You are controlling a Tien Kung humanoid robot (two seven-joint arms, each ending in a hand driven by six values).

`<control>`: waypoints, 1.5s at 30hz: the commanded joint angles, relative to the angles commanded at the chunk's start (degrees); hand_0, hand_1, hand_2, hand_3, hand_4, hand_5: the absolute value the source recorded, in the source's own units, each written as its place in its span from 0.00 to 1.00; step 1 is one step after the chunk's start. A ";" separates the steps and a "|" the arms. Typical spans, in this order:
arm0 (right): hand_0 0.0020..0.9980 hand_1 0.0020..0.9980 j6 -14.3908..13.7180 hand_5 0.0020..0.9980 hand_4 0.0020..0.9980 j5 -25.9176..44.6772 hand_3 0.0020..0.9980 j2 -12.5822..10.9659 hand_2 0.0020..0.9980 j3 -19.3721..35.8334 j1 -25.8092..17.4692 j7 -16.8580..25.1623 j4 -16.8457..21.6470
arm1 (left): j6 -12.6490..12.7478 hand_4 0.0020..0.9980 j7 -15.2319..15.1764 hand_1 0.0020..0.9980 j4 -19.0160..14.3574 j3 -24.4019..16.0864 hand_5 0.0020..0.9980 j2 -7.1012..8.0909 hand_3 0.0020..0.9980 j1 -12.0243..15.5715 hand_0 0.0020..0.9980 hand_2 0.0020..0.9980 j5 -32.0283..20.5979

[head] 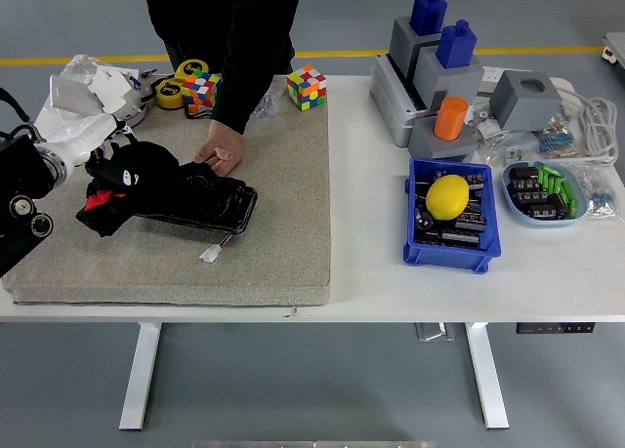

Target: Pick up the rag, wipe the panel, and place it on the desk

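Note:
A black rag (132,182) with a red tag lies bunched over the left end of a black glossy panel (210,203) on the beige mat (264,243). My left hand (98,150), white-wristed, is shut on the rag at the mat's left side and pulls it leftwards. A person's hand (221,149) rests on the panel's far edge and holds it down. My right hand is out of view.
A small white connector (209,254) lies on the mat in front of the panel. Two Rubik's cubes (306,86), tape rolls (174,93) and crumpled plastic (88,82) lie at the back left. A blue bin (451,219) with a yellow lemon stands right of the mat.

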 joint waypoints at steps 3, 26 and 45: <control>0.74 0.68 -0.05 0.56 1.00 -0.07 0.62 0.01 0.68 0.09 0.01 0.01 0.05 | 0.33 0.70 -0.31 0.18 1.42 -1.25 0.08 0.20 0.59 0.22 0.26 0.38 0.31; 0.74 0.68 -0.09 0.56 1.00 -0.03 0.62 0.03 0.68 -0.01 0.40 0.12 0.14 | 1.40 0.69 -1.59 0.18 4.75 -0.40 0.09 -1.86 0.59 -0.61 0.26 0.38 -1.33; 0.74 0.68 -0.05 0.56 1.00 0.17 0.62 -0.29 0.68 -0.07 0.45 0.47 0.05 | 0.72 0.69 0.29 0.18 -0.43 1.02 0.08 -5.10 0.59 -0.41 0.26 0.38 0.72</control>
